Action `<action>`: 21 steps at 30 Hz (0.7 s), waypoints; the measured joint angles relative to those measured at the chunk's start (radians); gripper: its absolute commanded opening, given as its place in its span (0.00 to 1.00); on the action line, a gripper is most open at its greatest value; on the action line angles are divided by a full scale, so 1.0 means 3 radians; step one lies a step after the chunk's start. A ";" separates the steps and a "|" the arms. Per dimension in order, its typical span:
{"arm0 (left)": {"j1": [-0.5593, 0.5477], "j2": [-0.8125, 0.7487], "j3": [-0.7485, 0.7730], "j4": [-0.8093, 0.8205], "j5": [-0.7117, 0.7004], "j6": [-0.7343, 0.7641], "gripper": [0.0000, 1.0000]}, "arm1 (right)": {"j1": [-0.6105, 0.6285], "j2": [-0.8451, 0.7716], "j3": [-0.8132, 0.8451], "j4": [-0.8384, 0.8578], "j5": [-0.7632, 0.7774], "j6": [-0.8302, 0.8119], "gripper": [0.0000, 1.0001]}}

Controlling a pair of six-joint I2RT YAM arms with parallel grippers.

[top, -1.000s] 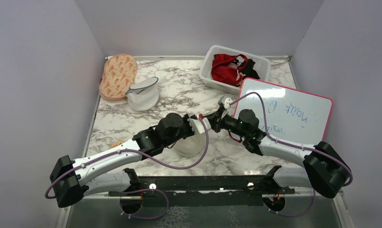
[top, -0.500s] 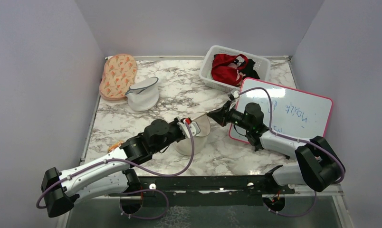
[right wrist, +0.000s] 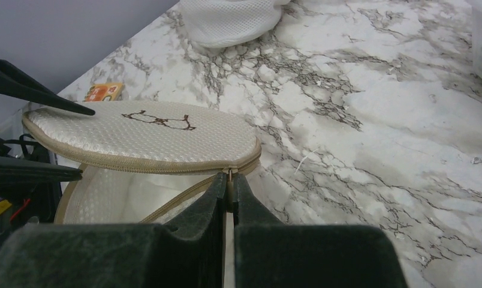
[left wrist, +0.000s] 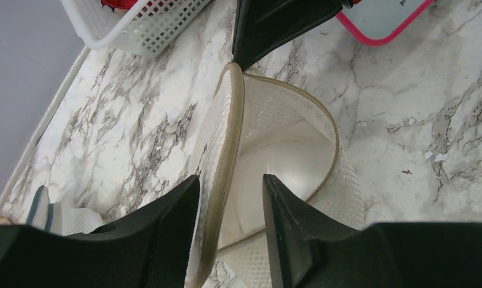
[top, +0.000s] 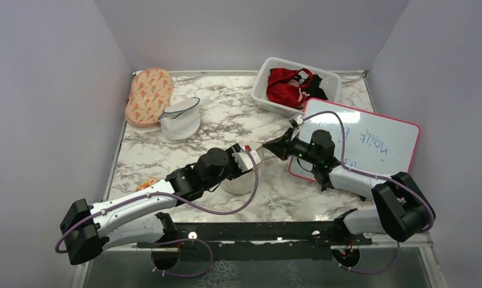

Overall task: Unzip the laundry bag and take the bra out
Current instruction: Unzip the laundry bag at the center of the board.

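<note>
The cream laundry bag (top: 241, 180) lies in the middle of the table, partly unzipped, with its lid raised. The lid with the dark line drawing (right wrist: 160, 135) shows in the right wrist view. My right gripper (right wrist: 229, 180) is shut on the zip pull at the bag's right end, and it also shows in the top view (top: 270, 147). My left gripper (left wrist: 229, 186) is open, its jaws either side of the lid's zip rim (left wrist: 226, 138), with gaps on both sides. A smooth white surface (left wrist: 280, 150) shows inside the bag. I cannot tell if it is the bra.
A white basket (top: 322, 77) holding a red garment (top: 286, 84) stands at the back right. A pink-framed whiteboard (top: 370, 144) lies on the right. An orange-patterned pouch (top: 148, 96) and a white-and-grey pouch (top: 180, 120) lie at the back left. A small orange packet (right wrist: 104, 91) lies near the bag.
The right gripper drew the zip pull to the right and the bag opened. The left gripper pulled back, then came forward again to the lid's rim.
</note>
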 measured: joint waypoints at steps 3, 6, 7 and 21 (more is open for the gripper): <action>-0.0001 0.0144 0.0070 -0.0017 -0.0025 -0.0014 0.40 | 0.0000 -0.0029 -0.0011 0.0008 -0.0045 -0.0010 0.01; -0.0001 0.0282 0.0179 -0.0020 -0.0084 -0.0015 0.39 | 0.0000 -0.0062 -0.0018 0.0020 -0.0097 -0.0028 0.01; -0.0001 0.0336 0.0231 -0.0023 -0.0112 -0.0015 0.38 | 0.0000 -0.0072 -0.0018 0.0022 -0.0116 -0.0037 0.01; -0.0058 0.0866 0.0599 -0.0022 -0.0327 0.0006 0.07 | 0.0201 -0.0276 -0.0018 0.0014 -0.0238 -0.0239 0.01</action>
